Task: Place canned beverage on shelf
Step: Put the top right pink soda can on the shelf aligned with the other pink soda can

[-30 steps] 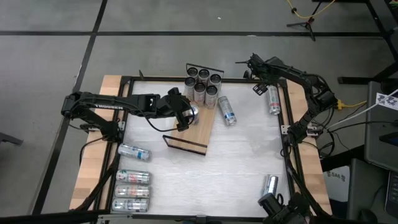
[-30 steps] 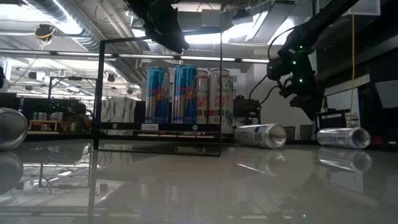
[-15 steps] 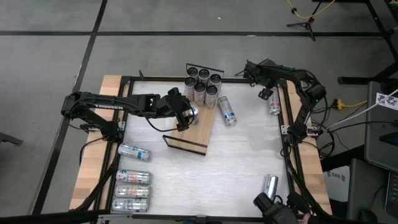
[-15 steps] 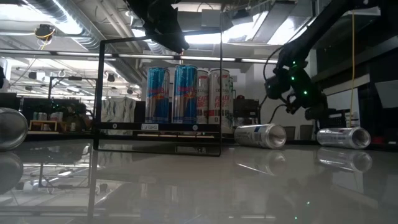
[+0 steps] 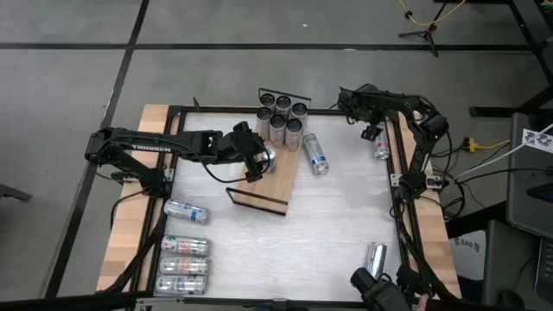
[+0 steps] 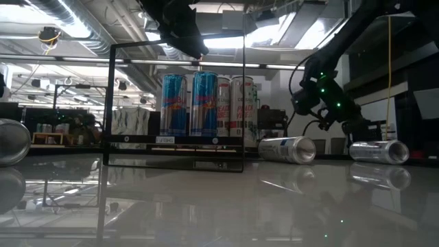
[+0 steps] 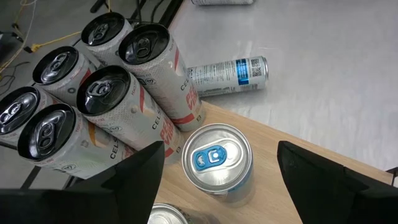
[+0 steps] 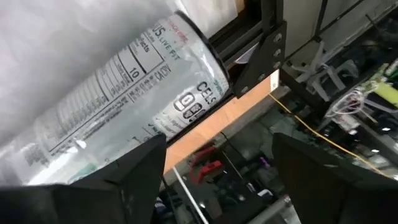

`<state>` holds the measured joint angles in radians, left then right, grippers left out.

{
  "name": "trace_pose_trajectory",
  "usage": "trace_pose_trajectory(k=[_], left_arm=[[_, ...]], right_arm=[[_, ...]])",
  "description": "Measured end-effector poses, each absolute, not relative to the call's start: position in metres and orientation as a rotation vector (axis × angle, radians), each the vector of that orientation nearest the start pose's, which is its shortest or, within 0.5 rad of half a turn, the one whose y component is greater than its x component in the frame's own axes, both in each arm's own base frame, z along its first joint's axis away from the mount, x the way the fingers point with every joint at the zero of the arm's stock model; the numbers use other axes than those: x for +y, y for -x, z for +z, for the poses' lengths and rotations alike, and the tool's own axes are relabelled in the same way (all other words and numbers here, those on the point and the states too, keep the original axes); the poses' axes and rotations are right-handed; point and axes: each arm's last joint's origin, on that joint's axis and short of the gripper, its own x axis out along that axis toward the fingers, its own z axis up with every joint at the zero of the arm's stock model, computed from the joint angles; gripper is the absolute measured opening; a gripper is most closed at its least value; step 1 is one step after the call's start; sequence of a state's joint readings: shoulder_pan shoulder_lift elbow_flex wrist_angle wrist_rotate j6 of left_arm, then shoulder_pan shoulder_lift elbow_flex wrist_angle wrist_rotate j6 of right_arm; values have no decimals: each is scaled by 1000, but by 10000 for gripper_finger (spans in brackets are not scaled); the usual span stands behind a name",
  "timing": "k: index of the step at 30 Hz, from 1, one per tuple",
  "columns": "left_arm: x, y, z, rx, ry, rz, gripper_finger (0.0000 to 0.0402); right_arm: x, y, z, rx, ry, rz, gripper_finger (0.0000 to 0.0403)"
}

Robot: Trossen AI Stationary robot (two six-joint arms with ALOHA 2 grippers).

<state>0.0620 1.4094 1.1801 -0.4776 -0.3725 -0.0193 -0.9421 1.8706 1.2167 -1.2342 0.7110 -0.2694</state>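
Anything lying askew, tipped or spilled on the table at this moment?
Yes. Several silver beverage cans lie on their sides on the white tabletop: one beside the light-wood shelf board at, one near the right gripper at. No spill shows. The left gripper is above an upright silver can.

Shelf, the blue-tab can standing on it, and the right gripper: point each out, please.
shelf (image 5: 278, 180): high view, bare wood board.
blue-tab can (image 7: 216, 157): left wrist view, on its lid.
right gripper (image 5: 373, 131): high view, between fingertips, above a lying can.
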Motion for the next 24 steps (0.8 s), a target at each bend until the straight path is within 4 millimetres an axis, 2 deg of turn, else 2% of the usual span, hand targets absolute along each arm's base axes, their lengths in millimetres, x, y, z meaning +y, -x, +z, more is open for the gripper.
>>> trace_pose_trajectory(k=[16,20,24], left_arm=[[29,-301,305,700,-92,423,304],[29,-301,305,700,-92,423,304],[29,-301,305,700,-92,423,304]], right_arm=[[-255,-163,166,2136,-148,-770,291],[-259,-168,173,2090,-188,-760,291],[-269,-179,189,1955,-281,-731,291]])
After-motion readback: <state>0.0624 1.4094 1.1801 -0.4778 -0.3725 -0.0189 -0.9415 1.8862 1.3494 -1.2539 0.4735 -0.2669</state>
